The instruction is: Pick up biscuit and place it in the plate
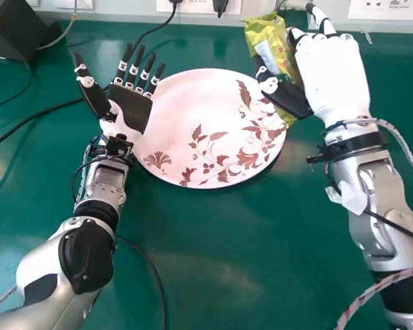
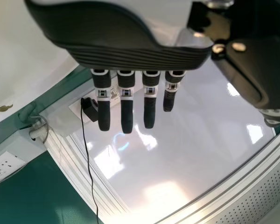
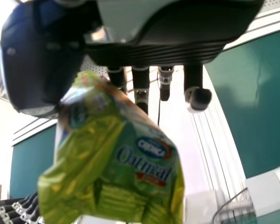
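One shiny yellow-green foil-like biscuit packet (image 1: 281,53), held between thumb and fingers of the white-and-black right hand (image 1: 334,77), by the far right part of the round pale-pink plate with brown leaves (image 1: 175,103). Clearance over the rim: impossible to tell. White-and-black left hand (image 1: 131,108) open, palm up, fingers apart, at the plate's left edge. Probably light, soft and slippery outside, with brittle contents: best squeezed just enough against sliding, never enough to crush. Best held broadly across the packet's middle, not by a crimped end, to avoid twisting free. Next, a short carry inward, then a low release onto the plate's middle.
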Controlling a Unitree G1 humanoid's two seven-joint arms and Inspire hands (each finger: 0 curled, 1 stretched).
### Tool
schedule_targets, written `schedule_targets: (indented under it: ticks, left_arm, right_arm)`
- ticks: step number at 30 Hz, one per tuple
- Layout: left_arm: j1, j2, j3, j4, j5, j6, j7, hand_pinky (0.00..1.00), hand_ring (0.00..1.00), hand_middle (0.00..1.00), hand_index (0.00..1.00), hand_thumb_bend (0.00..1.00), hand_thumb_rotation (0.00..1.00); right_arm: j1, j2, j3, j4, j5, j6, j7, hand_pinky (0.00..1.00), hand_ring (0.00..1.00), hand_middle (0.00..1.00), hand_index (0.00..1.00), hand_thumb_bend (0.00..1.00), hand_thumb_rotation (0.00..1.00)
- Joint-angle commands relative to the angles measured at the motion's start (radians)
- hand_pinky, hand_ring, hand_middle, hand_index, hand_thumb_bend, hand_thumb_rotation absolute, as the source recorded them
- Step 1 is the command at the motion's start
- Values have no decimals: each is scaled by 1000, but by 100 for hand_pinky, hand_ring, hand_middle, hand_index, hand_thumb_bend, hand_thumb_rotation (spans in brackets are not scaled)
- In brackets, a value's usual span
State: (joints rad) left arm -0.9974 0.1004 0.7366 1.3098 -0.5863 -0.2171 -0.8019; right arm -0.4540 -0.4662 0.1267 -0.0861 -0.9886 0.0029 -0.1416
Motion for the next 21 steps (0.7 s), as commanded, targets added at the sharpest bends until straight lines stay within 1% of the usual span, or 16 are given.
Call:
schedule_targets:
  ticks: [1, 4, 8, 13, 17, 21]
  left_arm:
    - [33, -12, -7, 14, 6, 6, -8, 72, 77, 85, 95, 100, 20]
    - [33, -15, -11, 13, 13, -4, 7, 73, 78, 85, 95, 100, 19]
    - [32, -16, -5, 13, 13, 0, 5, 74, 78, 85, 95, 100, 19]
    - [32, -17, -10, 12, 22, -7, 15, 74, 79, 85, 96, 99, 22]
    - [31, -16, -12, 12, 24, -4, 12, 74, 78, 85, 96, 99, 24]
    - [31, -15, -10, 12, 22, -2, 10, 75, 79, 86, 96, 99, 24]
  right_arm:
    - [-15, -11, 7, 13, 15, -17, -17, 0, 0, 48, 47, 50, 0]
    - [-23, -18, 12, 32, 21, -30, -16, 0, 0, 48, 47, 50, 0]
    - [-38, -28, 19, 58, 36, -45, -3, 0, 0, 48, 47, 50, 0]
    - [-63, -49, 38, 90, 36, -58, 16, 1, 0, 48, 47, 50, 0]
    - [-85, -67, 51, 119, 50, -85, 24, 1, 0, 48, 48, 50, 0]
    - [-106, -76, 58, 142, 63, -105, 48, 1, 0, 48, 48, 50, 0]
